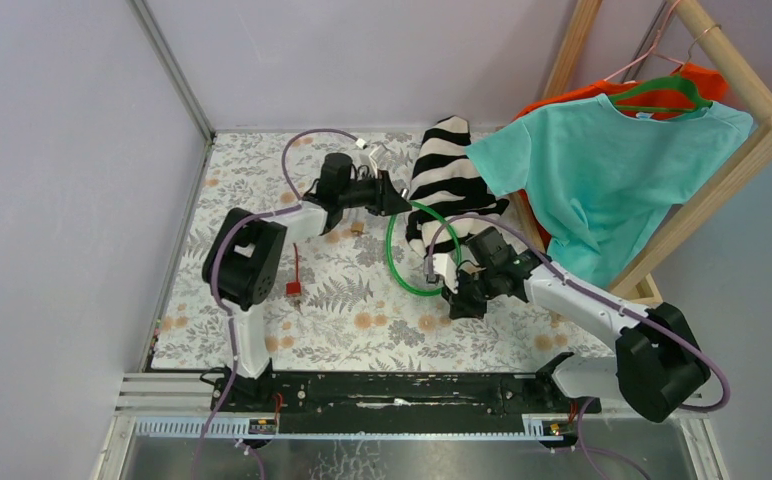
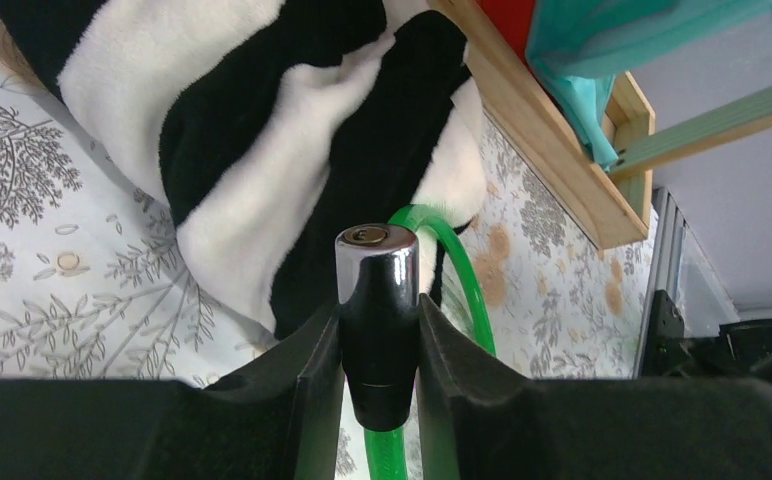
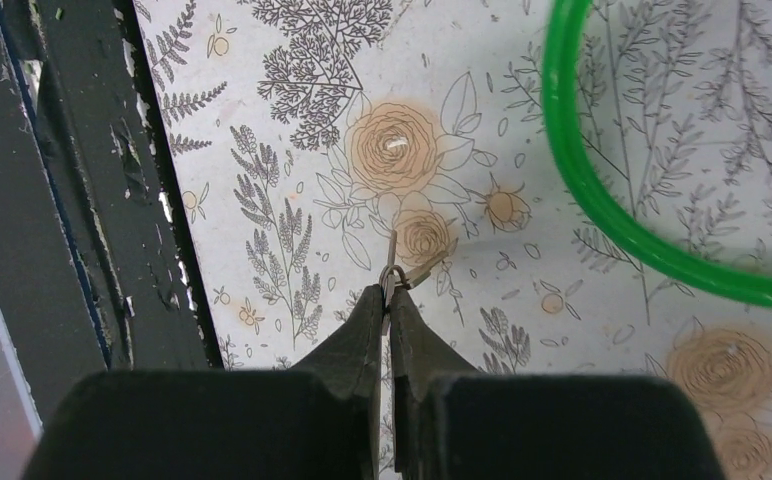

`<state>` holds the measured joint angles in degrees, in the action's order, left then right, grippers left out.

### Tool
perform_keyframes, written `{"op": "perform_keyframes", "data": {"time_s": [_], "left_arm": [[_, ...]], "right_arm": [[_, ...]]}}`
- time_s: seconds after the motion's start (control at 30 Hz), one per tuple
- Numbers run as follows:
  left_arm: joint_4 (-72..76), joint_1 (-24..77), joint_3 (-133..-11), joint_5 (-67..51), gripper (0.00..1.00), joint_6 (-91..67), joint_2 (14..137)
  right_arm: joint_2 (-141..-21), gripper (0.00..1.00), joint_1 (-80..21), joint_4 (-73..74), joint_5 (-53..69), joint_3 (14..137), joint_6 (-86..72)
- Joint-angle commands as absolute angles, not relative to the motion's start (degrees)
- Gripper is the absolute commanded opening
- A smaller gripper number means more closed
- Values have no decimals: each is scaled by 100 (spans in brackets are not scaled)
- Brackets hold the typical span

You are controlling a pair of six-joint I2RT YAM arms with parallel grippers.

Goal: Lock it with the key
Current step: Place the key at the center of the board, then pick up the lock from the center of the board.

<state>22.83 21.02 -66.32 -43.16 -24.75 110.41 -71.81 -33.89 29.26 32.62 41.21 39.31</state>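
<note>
Left end effector [image 2: 379, 335] clamped on black, chrome-capped lock barrel [image 2: 377, 265] of stiff green cable [image 2: 467, 290], frame centre, keyhole up. Right end effector [image 3: 390, 305] pinched shut on tiny metal key [image 3: 402, 272], lower centre: light, slippery, likely to twist.

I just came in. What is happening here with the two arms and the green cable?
The left hand grips the black lock barrel of the green cable, with the chrome keyhole end pointing toward the striped cloth. The right hand is shut on a small metal piece, probably the key or its ring, above the flowered table. The two hands are apart, so the key is not yet in the keyhole.
</note>
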Motion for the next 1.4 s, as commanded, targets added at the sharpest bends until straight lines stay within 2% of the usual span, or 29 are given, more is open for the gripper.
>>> {"op": "perform_keyframes", "data": {"time_s": [0.0, 0.33, 0.67, 0.73, 1.0, 1.13, 1.37], "left_arm": [[2910, 2141, -7107, -4448, 9, -2601, 11540], [2659, 2134, -6440, -4462, 29, -2244, 11427], [2014, 2123, -6067, -4378, 46, -1557, 11162], [1843, 2108, -6121, -4351, 50, -1415, 11116], [904, 1956, -6251, -3782, 72, -441, 10562], [434, 1872, -6210, -3128, 85, 134, 10155], [-220, 1824, -6301, -1656, 87, 526, 9884]], "right_arm": [[-7539, 0, -3576, 2604, 3321, 4239, 3847], [-8439, 4, -3884, 2338, 3215, 4729, 3442], [-8633, 33, -3920, 2670, 3118, 4996, 3339], [-8549, 43, -3918, 2729, 3120, 4993, 3351], [-7926, 69, -3920, 2896, 2793, 4997, 3452], [-7454, 75, -3918, 2747, 2583, 4838, 3387], [-6844, 78, -3800, 2189, 2178, 4480, 3164]]}}
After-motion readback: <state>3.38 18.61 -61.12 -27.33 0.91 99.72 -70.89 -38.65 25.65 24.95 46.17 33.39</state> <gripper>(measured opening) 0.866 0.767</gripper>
